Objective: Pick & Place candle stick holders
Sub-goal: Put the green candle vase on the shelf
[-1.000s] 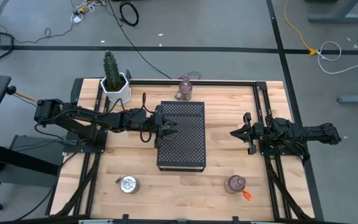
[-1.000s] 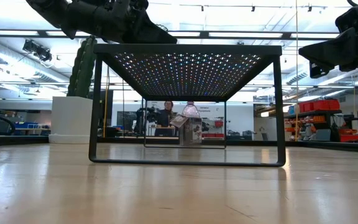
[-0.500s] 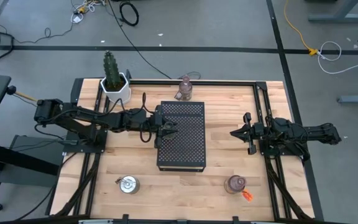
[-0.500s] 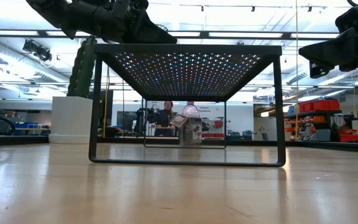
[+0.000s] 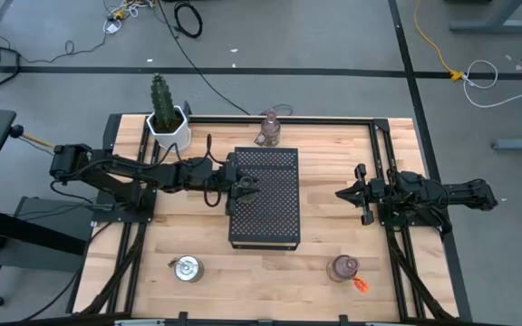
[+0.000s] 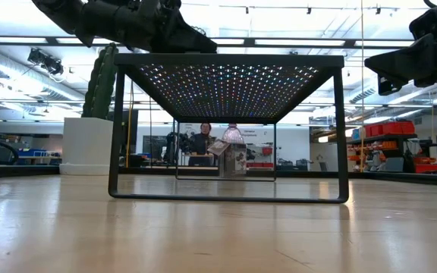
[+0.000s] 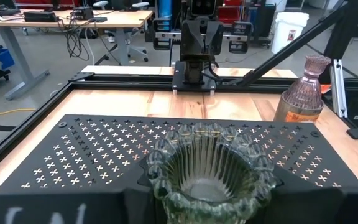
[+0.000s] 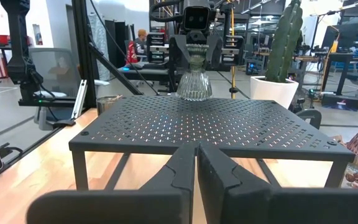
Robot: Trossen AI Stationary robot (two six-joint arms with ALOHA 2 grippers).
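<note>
- Left claw point(image 5: 246, 188) grips a clear holder point(image 7: 209, 177), its base on the rack point(image 5: 265, 210) by the left edge.
- Right claw point(image 5: 344, 193) hangs closed and empty right of the rack.
- Silvery holder point(image 5: 187, 268) and pink holder point(image 5: 342, 267) stand on the worktop point(image 5: 329, 226) in front.
- A second pink holder point(image 5: 269, 129) stands behind the rack, the cactus point(image 5: 162, 101) at the far left corner.

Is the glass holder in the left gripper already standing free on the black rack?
No. The left gripper holds the glass holder at the black rack.

Bright, even overhead light; ceiling strip lamps point(image 6: 264, 10) glare in low view; soft shadows on table point(image 5: 333, 226); near fingers point(image 8: 173, 180) blurred.
</note>
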